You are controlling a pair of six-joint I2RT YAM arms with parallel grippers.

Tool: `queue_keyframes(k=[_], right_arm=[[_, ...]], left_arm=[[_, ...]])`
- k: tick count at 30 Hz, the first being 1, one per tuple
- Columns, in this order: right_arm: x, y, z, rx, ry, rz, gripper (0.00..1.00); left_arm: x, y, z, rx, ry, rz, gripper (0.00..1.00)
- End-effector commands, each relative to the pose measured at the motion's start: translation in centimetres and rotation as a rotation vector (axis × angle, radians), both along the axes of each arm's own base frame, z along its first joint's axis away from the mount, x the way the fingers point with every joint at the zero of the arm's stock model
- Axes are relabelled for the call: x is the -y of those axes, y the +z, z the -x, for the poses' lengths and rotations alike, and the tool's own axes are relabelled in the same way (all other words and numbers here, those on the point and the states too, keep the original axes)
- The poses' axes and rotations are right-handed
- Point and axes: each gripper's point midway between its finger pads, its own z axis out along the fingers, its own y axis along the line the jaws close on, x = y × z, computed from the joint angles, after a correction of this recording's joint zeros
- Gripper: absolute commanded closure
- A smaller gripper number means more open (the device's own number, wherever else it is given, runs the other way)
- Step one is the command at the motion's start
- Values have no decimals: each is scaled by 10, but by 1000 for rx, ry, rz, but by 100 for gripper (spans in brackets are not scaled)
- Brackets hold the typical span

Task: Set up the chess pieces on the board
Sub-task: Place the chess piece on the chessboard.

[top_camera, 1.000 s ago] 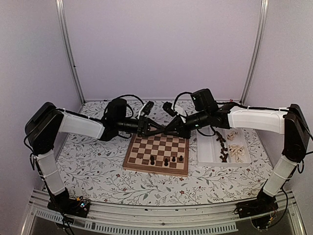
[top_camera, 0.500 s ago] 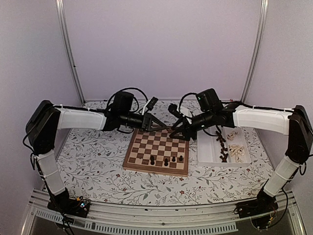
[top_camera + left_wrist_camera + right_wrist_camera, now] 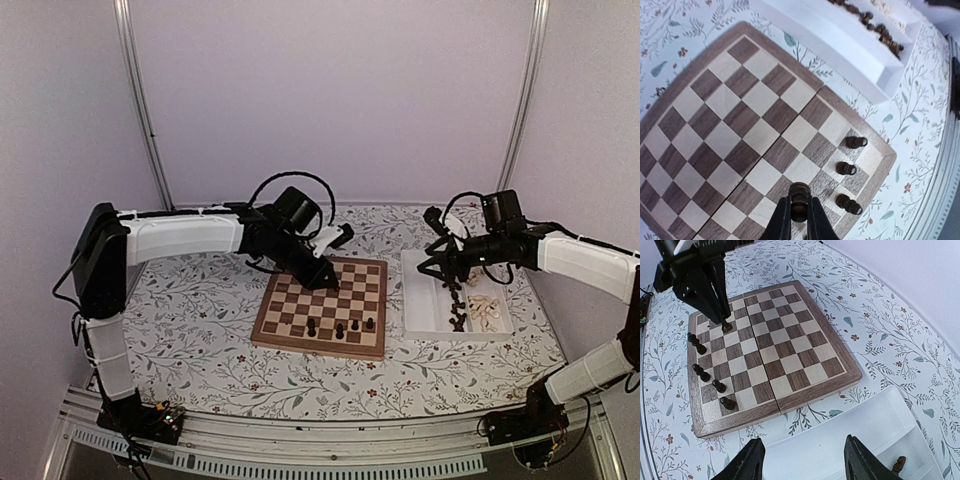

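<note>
As it hangs over the board point(image 3: 740, 115), the left gripper point(image 3: 799, 209) clenches a dark chess piece point(image 3: 799, 196). The right gripper point(image 3: 805, 460), spread empty, has retreated from the board to the tray point(image 3: 840, 432).

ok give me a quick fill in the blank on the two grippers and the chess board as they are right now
1. The left gripper is shut on a ___ chess piece.
2. The right gripper is ___, hanging over the white tray.
3. In the top view, the tray lies to the ___ of the board.

Missing words: dark; open; right
</note>
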Motion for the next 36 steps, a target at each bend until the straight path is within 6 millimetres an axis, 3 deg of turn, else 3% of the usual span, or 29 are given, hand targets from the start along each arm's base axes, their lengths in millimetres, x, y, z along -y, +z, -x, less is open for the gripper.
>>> queue_keyframes(k=[1,8,24,36], right_arm=[[3,6,-9,64,-8,9,43],[1,-5,-9,28,4,16,43],[-1,-11,-7,8,17,15,42],[-1,-11,-7,5,17,14,42]], left_arm=[[-7,-42,15,-5,-57,-191,89],[1,-67,28,-13,-91,-257,89],[23,-81,59,-61,-181,-251,89],[24,-75,56,-47,-163,-247,65]])
